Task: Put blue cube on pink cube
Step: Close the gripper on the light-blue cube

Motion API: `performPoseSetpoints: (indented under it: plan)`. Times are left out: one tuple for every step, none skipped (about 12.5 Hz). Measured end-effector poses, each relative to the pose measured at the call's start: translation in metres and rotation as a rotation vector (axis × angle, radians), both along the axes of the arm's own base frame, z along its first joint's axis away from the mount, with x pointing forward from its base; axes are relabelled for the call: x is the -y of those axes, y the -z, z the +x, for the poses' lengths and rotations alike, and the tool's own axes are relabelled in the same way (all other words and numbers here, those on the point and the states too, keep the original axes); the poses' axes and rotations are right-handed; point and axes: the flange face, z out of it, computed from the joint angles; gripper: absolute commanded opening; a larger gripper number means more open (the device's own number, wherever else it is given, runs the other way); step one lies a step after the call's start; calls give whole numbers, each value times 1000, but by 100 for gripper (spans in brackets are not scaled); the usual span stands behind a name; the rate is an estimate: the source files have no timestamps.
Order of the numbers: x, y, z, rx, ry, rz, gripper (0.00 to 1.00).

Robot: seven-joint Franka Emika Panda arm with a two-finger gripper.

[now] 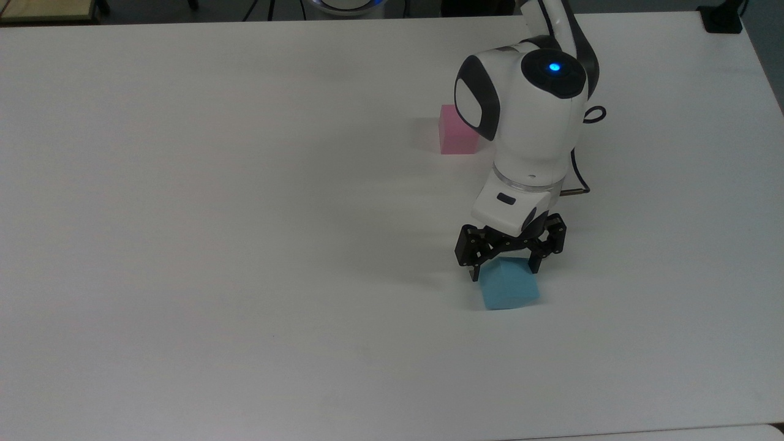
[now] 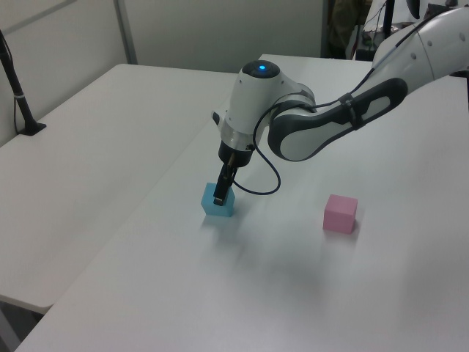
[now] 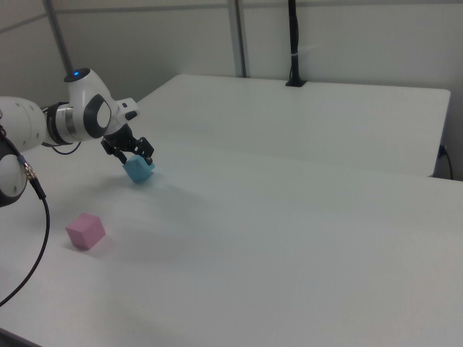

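Two cubes sit well apart on my desk (image 1: 245, 245): the pink cube (image 1: 454, 130) toward the top view's far edge, the blue cube (image 1: 511, 288) nearer. My gripper (image 1: 506, 274) straddles the blue one, jaws open, fingers beside its faces.

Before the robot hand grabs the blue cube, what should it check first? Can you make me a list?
1. Hand down at the blue cube: ok, its fingers reach down to the cube's top.
2. A finger on each side of the cube: ok, the top view shows them straddling it.
3. Fingers open enough to fit around it: ok, not yet shut.
4. Blue cube lying flat on the table: cannot tell, the hand covers part of it.
5. Pink cube free on top: ok, nothing sits on it.
6. Path to the pink cube clear: ok, bare table between the two cubes.
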Motion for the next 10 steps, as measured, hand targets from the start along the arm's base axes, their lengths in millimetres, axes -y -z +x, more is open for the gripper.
performPoseSetpoints:
  plan:
    - [0,-1,0,2,3,2,100]
    - [0,-3,1,6,8,3,100]
    - [1,-5,2,11,13,4,100]
    - [3,-7,3,14,16,4,100]
    - [5,-7,4,15,19,2,100]
    - [5,-7,4,15,20,2,100]
    - [5,-7,4,15,20,2,100]
    - [4,-6,4,14,18,2,100]
    - [4,-5,4,13,18,1,100]
    - [3,-2,4,9,18,-1,100]
